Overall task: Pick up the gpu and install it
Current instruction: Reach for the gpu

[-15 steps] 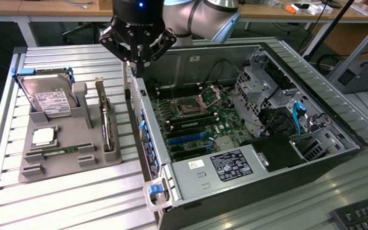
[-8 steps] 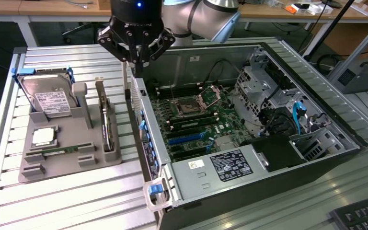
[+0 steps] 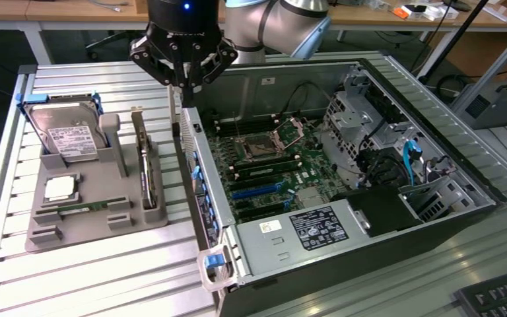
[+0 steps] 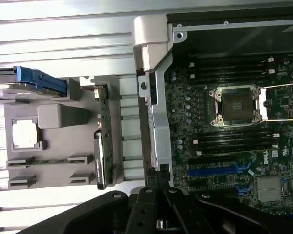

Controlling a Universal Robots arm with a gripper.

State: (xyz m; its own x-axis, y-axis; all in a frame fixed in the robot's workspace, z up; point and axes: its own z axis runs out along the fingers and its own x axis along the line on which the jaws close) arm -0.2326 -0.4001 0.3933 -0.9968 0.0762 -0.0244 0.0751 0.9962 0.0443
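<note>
The gpu (image 3: 146,165) stands on edge in a slot of the grey holder (image 3: 95,228), at the exterior view's left of the open computer case (image 3: 214,218). Its green board and black cooler also appear in the wrist view as the gpu (image 4: 102,146). My gripper (image 3: 185,89) hangs above the case's rear wall, up and to the exterior view's right of the gpu, not touching it. Its fingers are shut together with nothing between them. In the wrist view the gripper (image 4: 158,181) points down at the metal case wall (image 4: 158,122). Blue card slots (image 3: 258,191) lie free on the motherboard (image 3: 311,178).
The holder also carries a hard drive (image 3: 67,135) in a blue carrier, a CPU chip (image 3: 60,188) and a RAM stick (image 3: 82,208). Inside the case are the CPU socket (image 3: 261,146), cables and a power supply (image 3: 324,228). A keyboard (image 3: 500,297) lies at the front right.
</note>
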